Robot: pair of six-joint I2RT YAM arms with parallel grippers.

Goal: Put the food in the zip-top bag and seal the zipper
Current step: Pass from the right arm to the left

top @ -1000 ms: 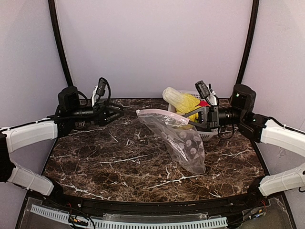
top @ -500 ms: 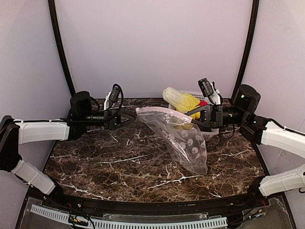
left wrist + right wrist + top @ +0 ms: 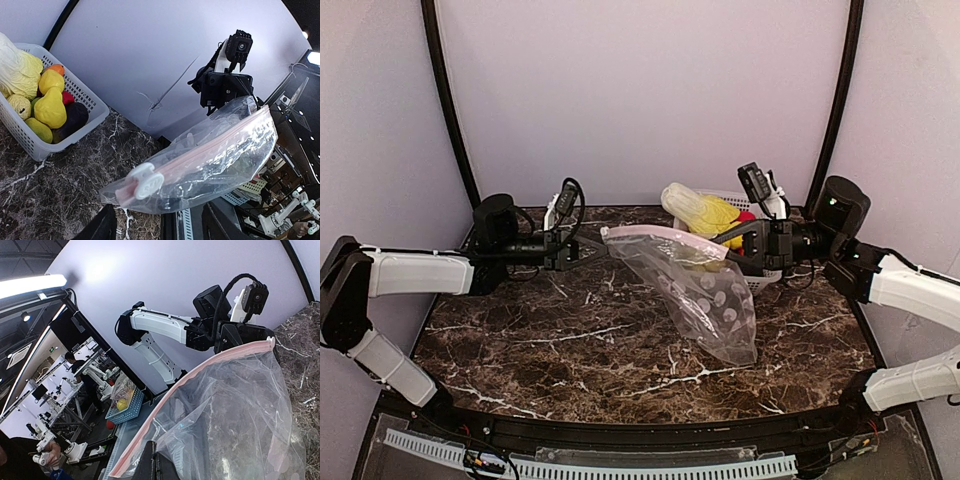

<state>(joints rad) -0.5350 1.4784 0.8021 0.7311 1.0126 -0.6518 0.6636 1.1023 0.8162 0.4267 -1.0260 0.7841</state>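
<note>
The right gripper (image 3: 728, 240) is clamped on one end of the zip-top bag's (image 3: 705, 295) pink zipper (image 3: 660, 233), the bag hanging slantwise over the marble table (image 3: 540, 340), while the left gripper (image 3: 590, 252), fingers apart, sits at the zipper's other end, and the food (image 3: 715, 215) lies in the white basket (image 3: 760, 283) behind.

No text, label, brand, number or sign could be read in any of the views. The only print was the pattern of pale round dots on the zip-top bag (image 3: 712, 298), and it carried no lettering.
</note>
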